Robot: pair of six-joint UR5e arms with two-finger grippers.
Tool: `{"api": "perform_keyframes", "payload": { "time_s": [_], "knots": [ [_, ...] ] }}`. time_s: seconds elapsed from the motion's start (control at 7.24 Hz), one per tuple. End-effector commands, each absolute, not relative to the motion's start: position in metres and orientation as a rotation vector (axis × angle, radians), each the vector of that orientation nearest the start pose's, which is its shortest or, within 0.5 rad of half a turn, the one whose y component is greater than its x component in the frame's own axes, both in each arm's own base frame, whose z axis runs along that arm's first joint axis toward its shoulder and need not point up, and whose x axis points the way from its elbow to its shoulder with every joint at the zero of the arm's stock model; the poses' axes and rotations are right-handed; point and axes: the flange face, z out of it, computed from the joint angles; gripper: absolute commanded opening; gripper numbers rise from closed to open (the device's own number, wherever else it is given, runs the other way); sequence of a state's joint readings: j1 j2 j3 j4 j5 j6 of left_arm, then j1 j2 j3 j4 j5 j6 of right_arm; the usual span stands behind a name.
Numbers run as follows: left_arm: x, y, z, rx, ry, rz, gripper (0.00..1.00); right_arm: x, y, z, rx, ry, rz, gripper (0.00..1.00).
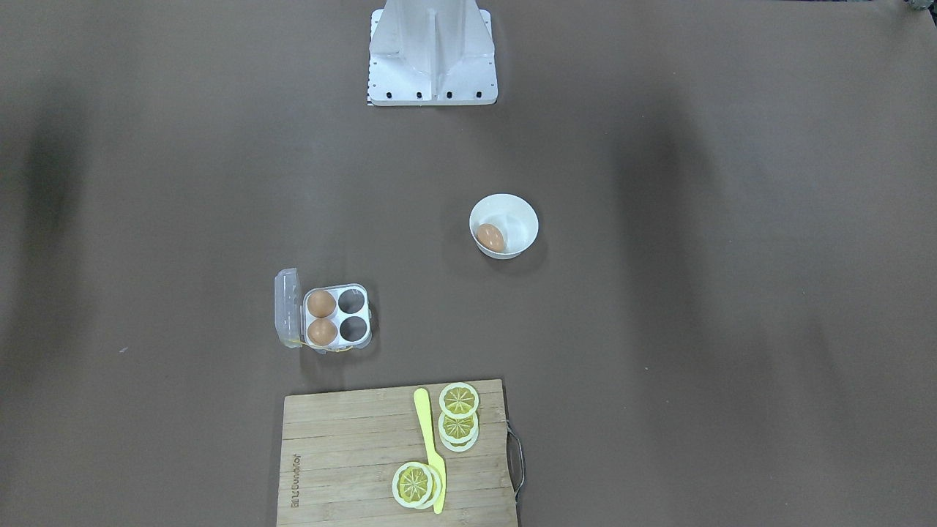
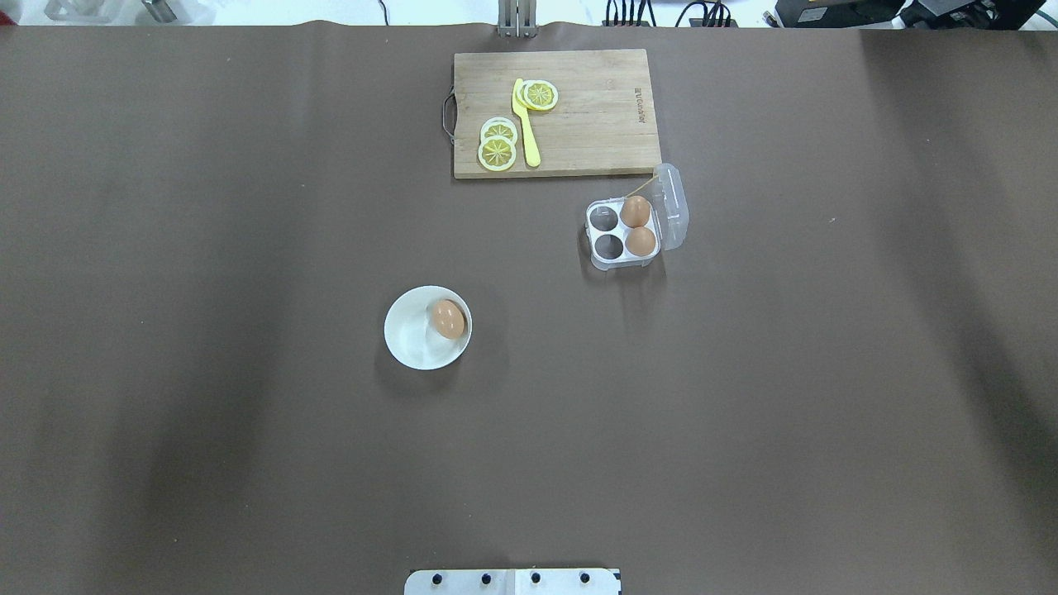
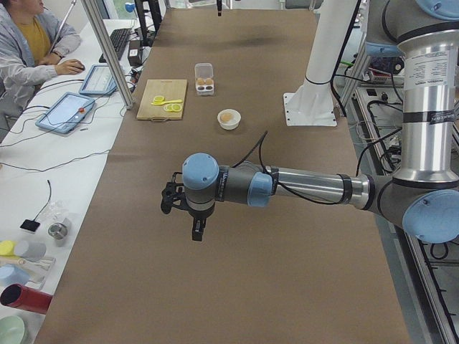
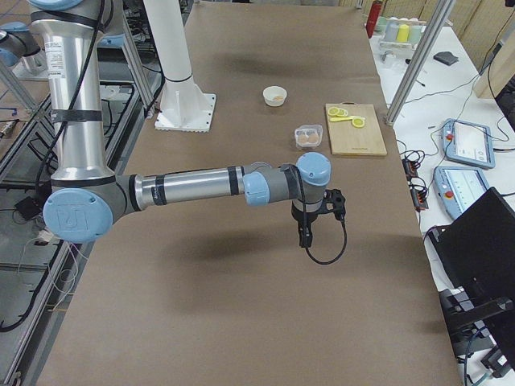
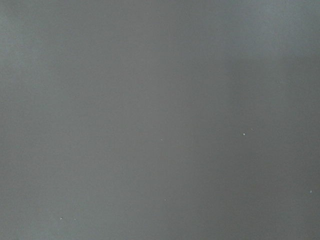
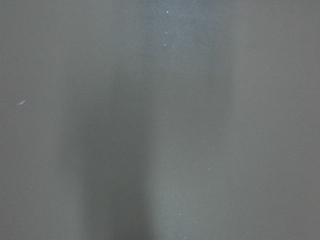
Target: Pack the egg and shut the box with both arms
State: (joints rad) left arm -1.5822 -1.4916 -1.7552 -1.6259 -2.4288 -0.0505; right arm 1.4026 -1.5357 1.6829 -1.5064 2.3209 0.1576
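Observation:
One egg (image 2: 448, 318) lies in a round white bowl (image 2: 409, 330) near the table's middle; it also shows in the front view (image 1: 490, 237). The box (image 2: 621, 227) stands open with its clear lid (image 2: 671, 207) folded back. Two eggs (image 2: 635, 211) (image 2: 640, 241) fill the cells beside the lid, and the other two cells are empty. My left gripper (image 3: 197, 231) hangs over bare table, far from the bowl. My right gripper (image 4: 305, 239) hangs over bare table, short of the box (image 4: 306, 136). I cannot tell whether either is open or shut. Both wrist views show only brown table.
A wooden cutting board (image 2: 595, 107) with lemon slices (image 2: 498, 142) and a yellow knife (image 2: 526, 124) lies just beyond the box. The robot's base plate (image 2: 512, 581) is at the near edge. A person (image 3: 25, 43) sits at the desk beside the table.

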Motion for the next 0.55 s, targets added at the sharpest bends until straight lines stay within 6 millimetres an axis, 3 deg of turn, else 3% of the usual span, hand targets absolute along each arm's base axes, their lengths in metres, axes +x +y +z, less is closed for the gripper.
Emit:
{"api": "perform_keyframes", "payload": {
  "time_s": [0.0,0.14,0.41],
  "knots": [
    [-0.042,-0.476,0.561,0.098,0.873,-0.086,0.97,-0.028,-0.525,0.57,0.073,-0.775,-0.057,1.0],
    [0.002,-0.486,0.523,0.052,0.879,-0.151,0.97,-0.039,-0.525,0.568,0.074,-0.779,-0.066,1.0],
    [0.096,-0.499,0.446,-0.012,0.896,-0.224,0.97,-0.044,-0.524,0.576,0.139,-0.789,-0.103,1.0]
  ]
}}
